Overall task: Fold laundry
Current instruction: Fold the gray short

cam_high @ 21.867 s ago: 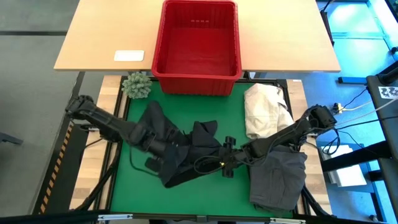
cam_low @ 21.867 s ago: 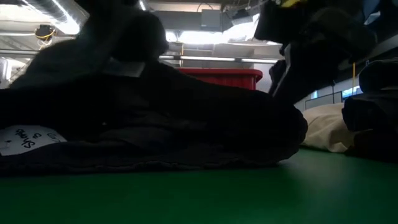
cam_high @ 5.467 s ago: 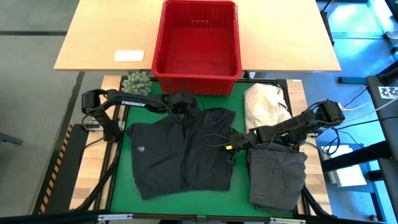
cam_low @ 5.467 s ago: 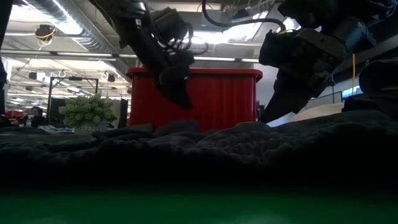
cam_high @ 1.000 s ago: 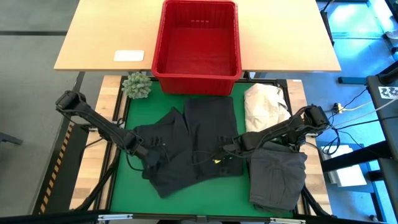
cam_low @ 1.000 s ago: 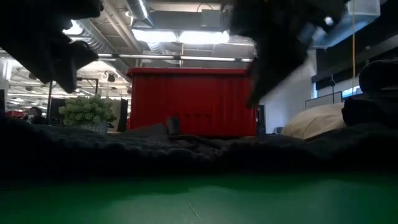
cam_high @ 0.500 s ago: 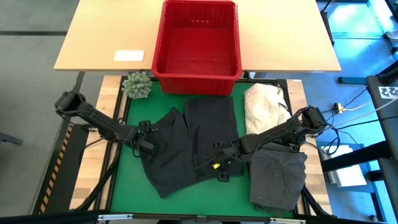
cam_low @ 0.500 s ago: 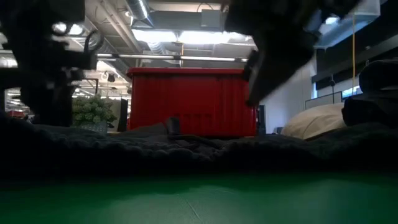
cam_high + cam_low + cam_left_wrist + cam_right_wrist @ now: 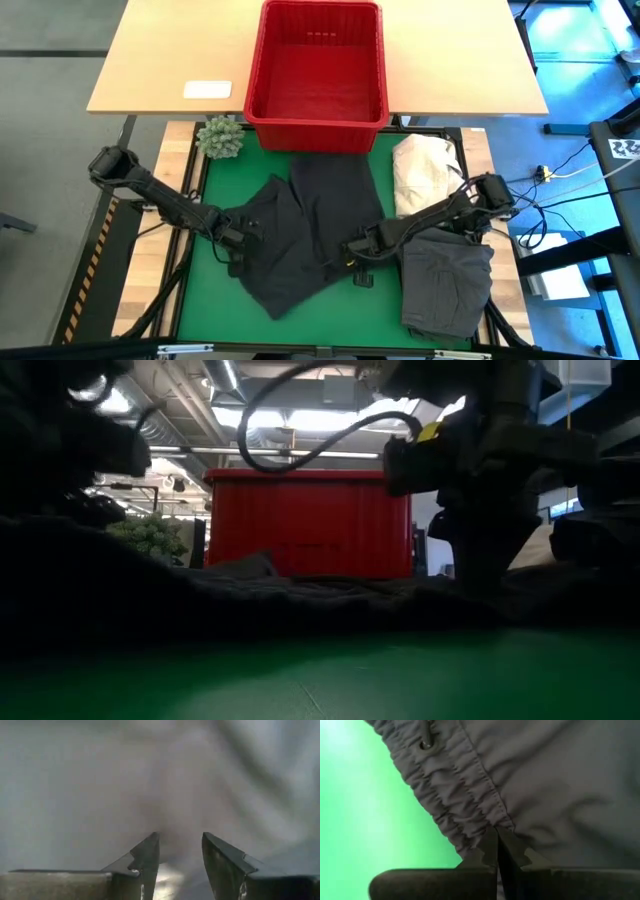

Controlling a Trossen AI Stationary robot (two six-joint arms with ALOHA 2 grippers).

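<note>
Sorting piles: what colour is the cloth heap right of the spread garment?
Cream-white heap, clearest in the high view.

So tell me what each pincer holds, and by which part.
Right pincer pinches the dark garment at its gathered waistband. Left pincer stands parted against cloth; a hold cannot be told.

Left end effector (image 9: 237, 247) low, fingers apparently parted; right end effector (image 9: 357, 254) pinched closed, arm outstretched.

This is a robotics lab or open-plan workshop hall. Exposed silver ducting (image 9: 160, 435) and strip lights (image 9: 320, 418) run under a bare ceiling. The rig stands on a grey floor (image 9: 50, 180), with a green mat (image 9: 215, 290) on its framed surface (hazard tape (image 9: 85, 275) edges it), cables (image 9: 545, 215) trailing, and a fiducial tag (image 9: 627, 148) nearby.
</note>
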